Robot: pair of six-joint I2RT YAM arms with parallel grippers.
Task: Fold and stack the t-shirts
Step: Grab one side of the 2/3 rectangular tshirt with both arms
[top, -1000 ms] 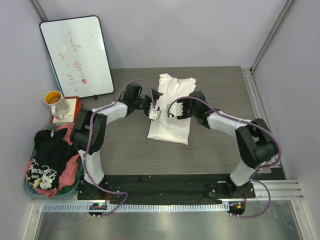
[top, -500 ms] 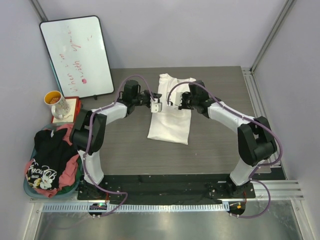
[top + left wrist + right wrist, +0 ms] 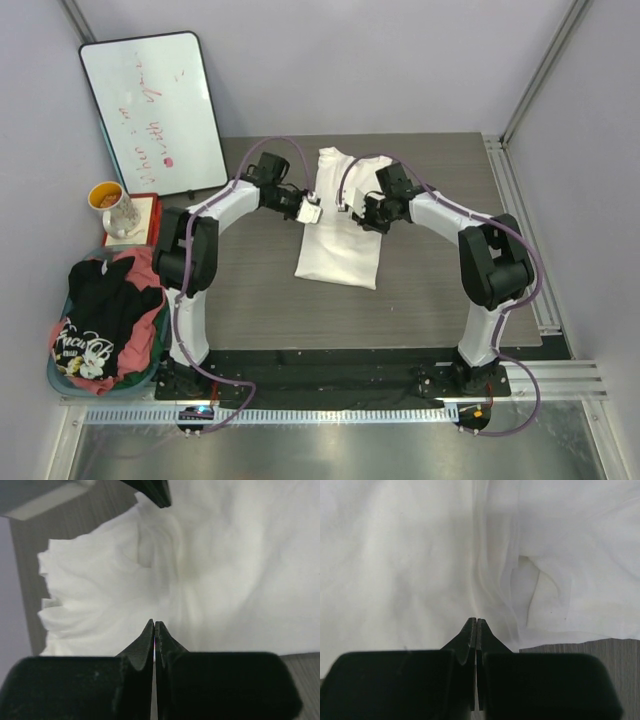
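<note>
A white t-shirt [image 3: 340, 245] lies flat on the dark table [image 3: 440, 180], folded into a long narrow strip with its collar at the far end. My left gripper [image 3: 311, 211] is above its left edge and my right gripper [image 3: 350, 212] on its right half, both near the middle of its length. In the left wrist view the jaws [image 3: 155, 622] are shut above the shirt [image 3: 225, 555]. In the right wrist view the jaws [image 3: 476, 619] are shut where a ridge of the cloth [image 3: 395, 555] ends. A black t-shirt [image 3: 100, 300] and a pink-red one [image 3: 135, 335] lie heaped at the left.
The heap sits in a teal-rimmed basket [image 3: 60, 375] off the table's near left corner. A whiteboard [image 3: 155, 110] leans on the back wall at the left. A mug [image 3: 112, 205] stands on a small red-edged pad beside it.
Both grippers went from open to shut and the right one came down a little. The shirt's outline looks the same.
</note>
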